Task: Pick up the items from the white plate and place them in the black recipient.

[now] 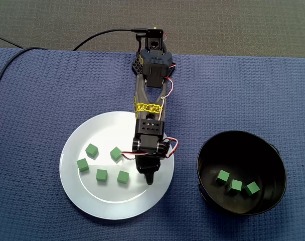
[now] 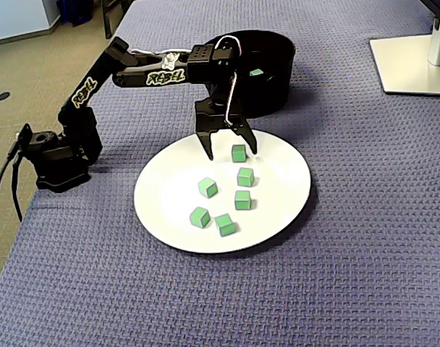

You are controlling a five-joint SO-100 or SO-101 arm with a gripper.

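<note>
A white plate [image 1: 92, 196] [image 2: 278, 217] lies on the blue cloth and carries several small green cubes [image 1: 101, 175] [image 2: 242, 200]. My gripper [image 1: 148, 178] [image 2: 229, 150] is open and points down over the plate's side nearest the bowl. In a fixed view one green cube [image 2: 239, 152] sits between the two fingertips, and I cannot tell whether they touch it. The arm hides that cube in the top-down fixed view. The black bowl [image 1: 265, 155] [image 2: 281, 47] stands beside the plate and holds three green cubes [image 1: 236, 185].
The arm's base [image 2: 57, 155] stands at the cloth's edge with a black cable [image 1: 22, 52] running off it. A white monitor stand [image 2: 412, 65] occupies a far corner. Blue cloth [image 1: 253, 90] surrounds plate and bowl.
</note>
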